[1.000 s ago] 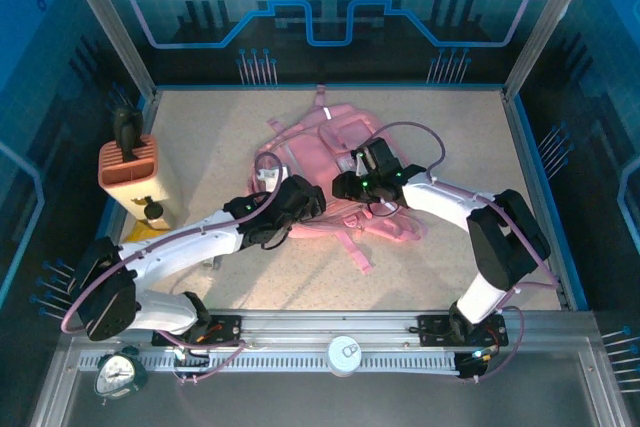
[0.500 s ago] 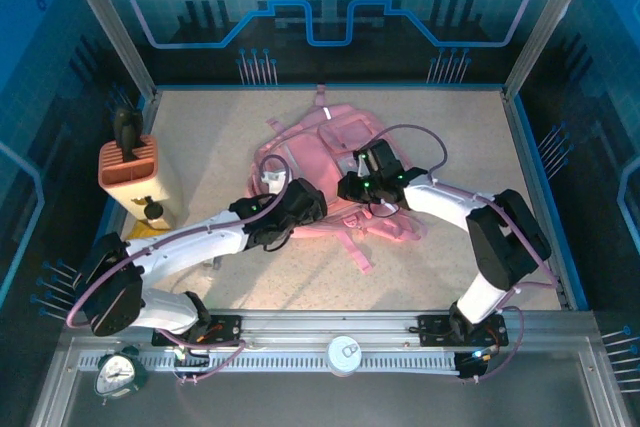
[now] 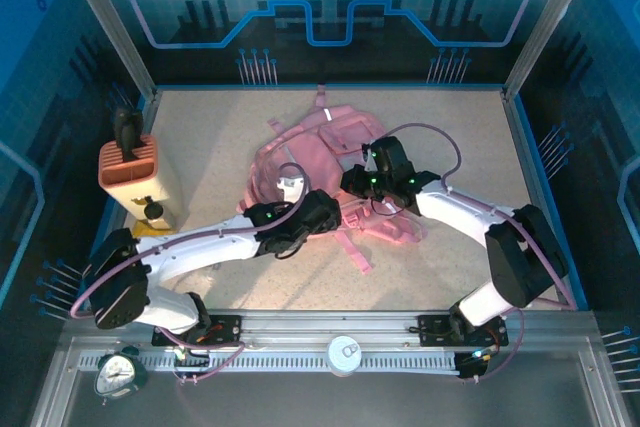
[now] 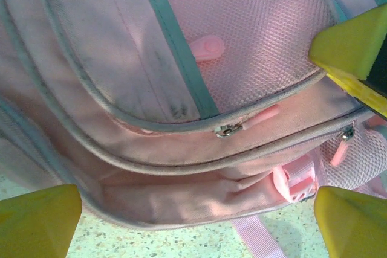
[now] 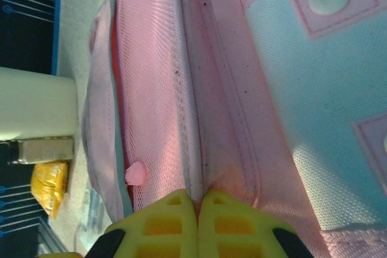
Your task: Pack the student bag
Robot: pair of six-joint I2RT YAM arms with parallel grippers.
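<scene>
- The student bag (image 3: 320, 157) lies slumped flat on the speckled beige table (image 3: 200, 127). It is a soft pink fabric heap with grey piping along its curved zip seams, and woven pink straps (image 3: 358, 252) trail off its near edge
- On the bag's face you see open-weave mesh, a pale smooth strip, a rounded rubbery pink zip pull (image 4: 207, 47) and a small metal slider (image 4: 228, 130). A pink plastic buckle (image 4: 294, 180) sits at the bag's lower edge
- Your right gripper (image 5: 196, 200) is down on the bag's right side, its ribbed yellow fingertips pressed together at a raised fabric ridge beside the mesh. You cannot tell whether a fold is nipped between them
- Your left gripper (image 4: 193, 203) hangs over the bag's near edge with its jaws spread wide, blocky yellow tips on either side of the bag, gripping nothing
- Well to the left of the bag stands an orange ribbed box (image 3: 128, 165), touching a tall cream block (image 3: 165, 197)
</scene>
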